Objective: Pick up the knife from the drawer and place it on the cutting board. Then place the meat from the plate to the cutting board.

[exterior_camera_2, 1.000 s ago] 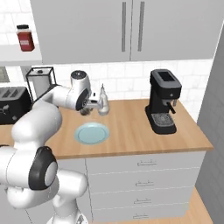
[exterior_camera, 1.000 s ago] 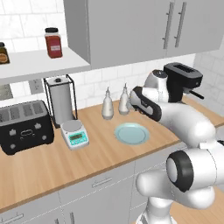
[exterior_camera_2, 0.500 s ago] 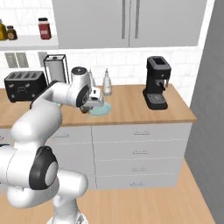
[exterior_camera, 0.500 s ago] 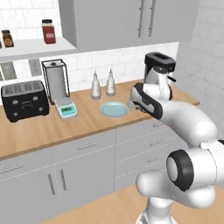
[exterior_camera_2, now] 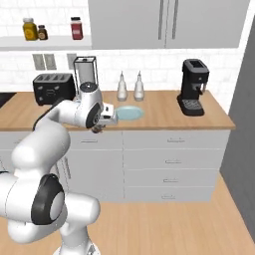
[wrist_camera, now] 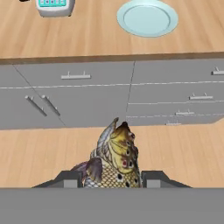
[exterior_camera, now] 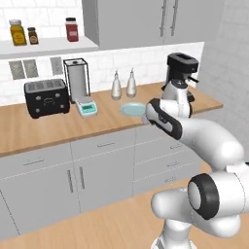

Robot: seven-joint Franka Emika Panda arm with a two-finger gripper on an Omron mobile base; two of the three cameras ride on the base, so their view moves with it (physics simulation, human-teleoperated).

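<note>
The fish (wrist_camera: 113,159), which I took for the meat, sat clamped between the two fingertips (wrist_camera: 69,180), head poking out past them, presumably so it could be carried to the cutting board. The gripper (exterior_camera_2: 101,125) hung out over the floor, just off the counter (wrist_camera: 87,39) edge. The plate (wrist_camera: 147,17) sat empty beside the scale (wrist_camera: 53,6).
</note>
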